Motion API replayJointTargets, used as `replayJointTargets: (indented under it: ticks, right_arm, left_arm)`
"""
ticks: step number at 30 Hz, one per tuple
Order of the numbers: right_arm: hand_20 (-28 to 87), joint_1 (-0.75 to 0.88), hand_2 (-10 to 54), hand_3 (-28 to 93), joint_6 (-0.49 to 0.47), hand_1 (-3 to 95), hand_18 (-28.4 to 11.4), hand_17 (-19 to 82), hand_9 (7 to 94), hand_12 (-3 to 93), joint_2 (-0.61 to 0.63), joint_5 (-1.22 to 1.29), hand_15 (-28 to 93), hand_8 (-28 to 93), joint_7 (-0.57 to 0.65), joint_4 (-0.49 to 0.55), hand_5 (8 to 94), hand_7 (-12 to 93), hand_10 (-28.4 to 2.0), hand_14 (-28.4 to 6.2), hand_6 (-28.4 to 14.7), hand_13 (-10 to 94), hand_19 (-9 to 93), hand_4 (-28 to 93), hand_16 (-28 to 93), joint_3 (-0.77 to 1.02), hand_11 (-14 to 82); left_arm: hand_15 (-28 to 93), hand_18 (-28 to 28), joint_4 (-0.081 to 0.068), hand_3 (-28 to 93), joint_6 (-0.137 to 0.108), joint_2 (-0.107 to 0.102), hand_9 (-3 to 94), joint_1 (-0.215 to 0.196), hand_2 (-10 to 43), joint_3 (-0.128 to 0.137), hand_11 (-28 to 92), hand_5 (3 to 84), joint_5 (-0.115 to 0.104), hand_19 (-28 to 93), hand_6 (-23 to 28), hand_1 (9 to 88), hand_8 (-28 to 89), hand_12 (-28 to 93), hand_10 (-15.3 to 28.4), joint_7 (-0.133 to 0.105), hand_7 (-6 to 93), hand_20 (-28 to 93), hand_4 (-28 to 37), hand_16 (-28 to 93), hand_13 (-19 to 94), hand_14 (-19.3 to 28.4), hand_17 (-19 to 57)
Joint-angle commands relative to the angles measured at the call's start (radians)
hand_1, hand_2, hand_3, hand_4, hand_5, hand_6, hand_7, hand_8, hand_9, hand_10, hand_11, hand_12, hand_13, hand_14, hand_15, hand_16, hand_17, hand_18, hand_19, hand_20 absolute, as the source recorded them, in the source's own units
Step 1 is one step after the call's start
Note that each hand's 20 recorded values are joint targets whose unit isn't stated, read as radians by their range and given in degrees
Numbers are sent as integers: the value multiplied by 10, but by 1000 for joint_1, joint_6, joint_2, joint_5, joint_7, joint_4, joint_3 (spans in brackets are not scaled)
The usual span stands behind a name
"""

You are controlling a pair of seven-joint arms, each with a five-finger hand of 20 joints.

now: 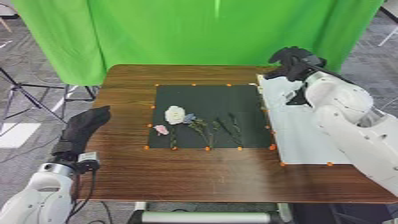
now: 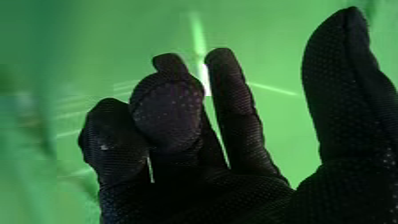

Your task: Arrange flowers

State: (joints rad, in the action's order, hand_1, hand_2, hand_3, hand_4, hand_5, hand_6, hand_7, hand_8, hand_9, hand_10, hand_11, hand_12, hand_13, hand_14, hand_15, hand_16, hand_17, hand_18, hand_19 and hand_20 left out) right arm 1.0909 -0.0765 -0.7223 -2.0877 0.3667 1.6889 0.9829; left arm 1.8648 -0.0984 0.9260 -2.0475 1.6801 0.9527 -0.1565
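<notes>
Left hand [image 1: 86, 125] is left of the black mat [image 1: 213, 100], its fingers straight and together. Orange markers [image 1: 147, 147] dot the mat's edges. On it lie a pink flower [image 1: 161, 130], white flower [image 1: 174, 115], blue flower [image 1: 189, 118] and dark sprig [image 1: 233, 128]. Right of the mat, the right arm [image 1: 342, 100] partly blocks a white sheet [image 1: 302, 145]; beyond the mat's far right corner, the right hand [image 1: 293, 59] is open, thumb spread apart.

Bare wood on the surface [image 1: 195, 175] leaves a lane between the black mat [image 1: 218, 100] and the near edge; the mat's far part also gives room. The flowers [image 1: 175, 115] and their stems [image 1: 233, 127] obstruct its middle and nearer part. The right arm [image 1: 355, 125] crosses over the white sheet [image 1: 298, 145], the left hand [image 1: 80, 127] overlaps the left edge, and the right hand [image 1: 296, 61] seems near the green curtain [image 1: 222, 30]
</notes>
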Motion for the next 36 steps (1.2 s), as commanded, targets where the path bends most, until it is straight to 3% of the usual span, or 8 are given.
replayJointTargets:
  ticks: [1, 7, 18, 31, 36]
  right_arm:
    - [552, 106, -95, 619, 19, 349, -153, 551, 560, 245, 30, -18, 709, -67, 39, -54, 543, 144, -161, -57, -11, 773, 932, -206, 259, 33, 111]
    - [556, 133, -95, 622, 32, 368, -153, 553, 577, 246, 23, -29, 712, -70, 58, -113, 563, 156, -156, -57, -7, 777, 932, -203, 259, 62, 124]
    - [560, 162, -95, 632, 54, 383, -152, 556, 580, 241, -4, -44, 715, -77, 82, -211, 567, 170, -154, -57, -3, 780, 932, -207, 259, 112, 129]
    - [563, 161, -95, 630, 70, 407, -149, 561, 595, 238, -33, -47, 717, -84, 48, -241, 581, 181, -147, -55, 1, 784, 932, -205, 257, 69, 140]
    - [564, 167, -95, 647, 125, 447, -147, 567, 628, 230, -35, -57, 716, -92, 56, -255, 602, 197, -142, -50, 12, 796, 932, -213, 255, 43, 152]
  left_arm:
    - [83, 111, -3, 653, 2, 10, 403, -1, 9, -6, 182, 429, 2, 50, 49, 204, -65, 109, 135, 2, 124, 126, -281, 10, 322, 162, 29]
    - [83, 113, 0, 652, -9, 15, 403, -8, 9, -4, 184, 430, 0, 52, 49, 204, -65, 109, 135, -2, 127, 124, -282, 9, 323, 162, 28]
    - [83, 113, 1, 655, -7, 20, 404, -9, 8, -4, 185, 432, 3, 52, 50, 203, -66, 108, 135, 0, 128, 122, -282, 9, 324, 162, 28]
    - [84, 112, 2, 654, -8, 23, 405, -7, 9, -5, 185, 433, 2, 49, 51, 204, -66, 108, 136, -3, 127, 122, -281, 10, 325, 162, 29]
    - [84, 112, 3, 653, -8, 23, 405, -8, 10, -3, 186, 432, 0, 49, 50, 204, -66, 108, 136, -2, 127, 123, -282, 9, 325, 162, 29]
